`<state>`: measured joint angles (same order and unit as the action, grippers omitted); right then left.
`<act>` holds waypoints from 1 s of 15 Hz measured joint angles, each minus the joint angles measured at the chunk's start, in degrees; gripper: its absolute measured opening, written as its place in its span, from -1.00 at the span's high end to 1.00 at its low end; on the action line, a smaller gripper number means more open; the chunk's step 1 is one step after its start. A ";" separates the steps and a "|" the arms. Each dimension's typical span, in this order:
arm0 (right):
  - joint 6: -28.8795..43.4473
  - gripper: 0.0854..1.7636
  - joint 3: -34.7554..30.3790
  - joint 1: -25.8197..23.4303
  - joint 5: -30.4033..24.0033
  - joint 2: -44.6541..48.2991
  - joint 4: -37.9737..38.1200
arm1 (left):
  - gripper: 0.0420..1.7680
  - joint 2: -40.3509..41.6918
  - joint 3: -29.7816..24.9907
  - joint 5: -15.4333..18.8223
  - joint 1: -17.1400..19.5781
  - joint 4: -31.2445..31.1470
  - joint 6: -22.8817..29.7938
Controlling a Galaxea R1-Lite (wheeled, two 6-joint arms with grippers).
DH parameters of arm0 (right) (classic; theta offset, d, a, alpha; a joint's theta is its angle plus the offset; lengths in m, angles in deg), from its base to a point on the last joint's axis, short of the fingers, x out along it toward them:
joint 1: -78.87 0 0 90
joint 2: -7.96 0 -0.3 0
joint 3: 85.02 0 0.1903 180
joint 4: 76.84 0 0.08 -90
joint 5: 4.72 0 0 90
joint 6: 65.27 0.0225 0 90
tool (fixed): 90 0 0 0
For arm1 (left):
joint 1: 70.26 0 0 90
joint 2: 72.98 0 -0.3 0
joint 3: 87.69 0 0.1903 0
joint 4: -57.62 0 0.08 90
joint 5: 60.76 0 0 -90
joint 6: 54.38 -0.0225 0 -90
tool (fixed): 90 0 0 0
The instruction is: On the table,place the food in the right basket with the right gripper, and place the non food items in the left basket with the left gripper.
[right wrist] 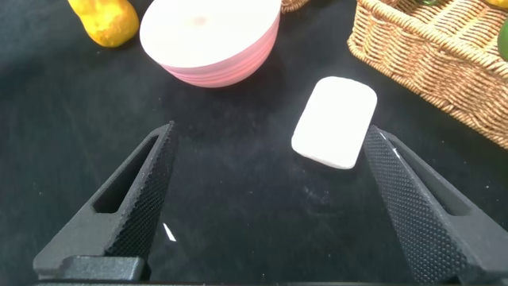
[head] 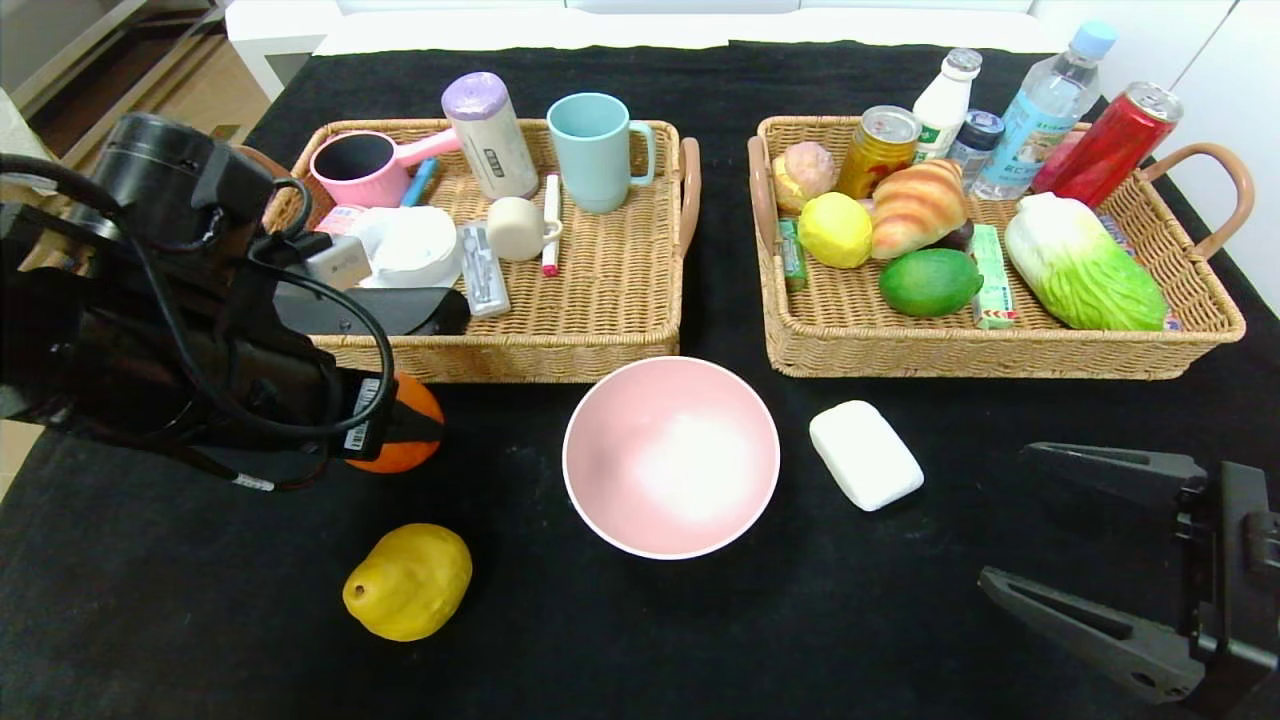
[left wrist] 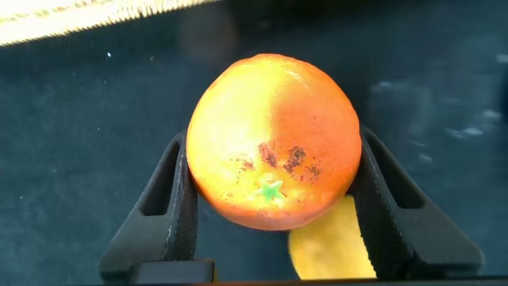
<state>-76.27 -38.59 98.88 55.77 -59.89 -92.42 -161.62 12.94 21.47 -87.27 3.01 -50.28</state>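
Right now the counter (head: 900, 620) is draped in black cloth with faint pale scuffs, and beyond its far edge are white furniture and a strip of wooden floor at ten o'clock.

Two woven wicker baskets with brown loop handles sit side by side at the back. The left basket (head: 600, 320) carries a pale blue mug, a pink cup and a lilac-capped bottle whose label I can't read. The right basket (head: 900, 350) holds a striped croissant (head: 915, 205), a lemon-yellow fruit, a smooth green fruit (head: 930, 282), a cabbage, cans and bottles; their print is too small to make out.

Out on the cloth, a wide pink bowl (head: 670, 455), glossy inside, sits at the centre, with a rounded white bar (head: 865, 454) just beside it at three o'clock. A lumpy yellow pear-shaped fruit (head: 408, 581) lies toward eight o'clock.

The left pincer (left wrist: 274, 199) is clamped on a dimpled orange (left wrist: 274, 151) near the left basket's front wall; the orange is lifted clear of the cloth. The right pincer (right wrist: 270, 199) hovers at four o'clock, textured fingers wide apart, pointing toward the bar.
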 joint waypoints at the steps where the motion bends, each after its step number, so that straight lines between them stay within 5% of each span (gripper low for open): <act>1: 0.00 -0.94 0.02 0.00 0.00 0.00 0.00 | -0.28 1.07 0.00 0.00 -0.52 -0.12 0.00; 7: 0.00 -0.94 0.05 0.00 -0.02 0.00 0.00 | -0.28 6.39 0.11 0.06 -1.62 1.21 0.15; 15: 0.00 -0.94 0.06 -0.09 0.00 0.20 -0.02 | -0.27 5.40 3.16 -0.61 -1.24 13.47 -0.09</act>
<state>-76.27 -38.53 98.79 55.77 -59.70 -92.44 -156.22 16.10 20.86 -88.51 16.48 -50.37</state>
